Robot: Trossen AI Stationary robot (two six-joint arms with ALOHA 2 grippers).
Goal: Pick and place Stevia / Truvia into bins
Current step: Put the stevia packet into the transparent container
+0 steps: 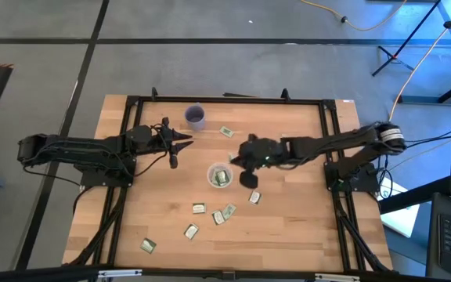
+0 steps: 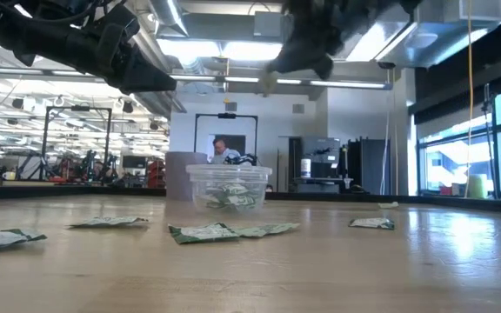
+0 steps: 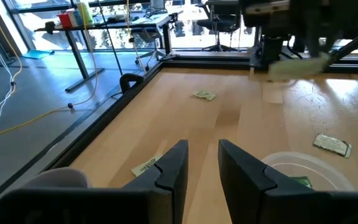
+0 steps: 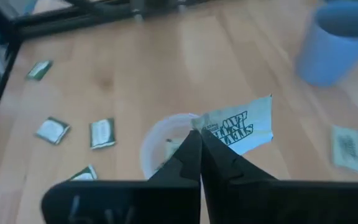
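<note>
From my station, overhead view, working left to right. The left gripper (image 1: 174, 149) waits over the wood table (image 1: 288, 235), left of centre, near the purple cup (image 1: 196, 117) that stands toward the far edge. Its fingers (image 3: 173, 171) stand partly apart with a clear gap between them; I see nothing in them.

Near the table's middle sits the clear cup (image 1: 220, 175), round, whitish, pale rim. The low view shows green-and-white sachets already piled inside it (image 2: 228, 196).

Loose sachets on the wood:
- one at the front left (image 1: 148, 246);
- a group in front of the cup: (image 1: 191, 231), (image 1: 199, 208), (image 1: 218, 217), (image 1: 229, 210);
- one to the cup's right front (image 1: 254, 197);
- one alone beyond the cup, toward the far edge (image 1: 226, 132).

All are small flat rectangles, green print on white paper, some slightly crumpled and lifting at the edges in the low view.

The right gripper (image 1: 237, 162) hangs above the table just to the right of the clear cup. Its fingers are pinched closed on one sachet (image 4: 238, 132), gripped by one corner. The packet sticks out past the fingertips, tilted, white with green lettering reading "STEVIA", right way up to the wrist camera. In that view the cup's rim (image 4: 149, 144) lies directly below the fingertips, with the purple cup (image 4: 336, 45) farther off. The held sachet is clear of the table and not yet in the cup.
</note>
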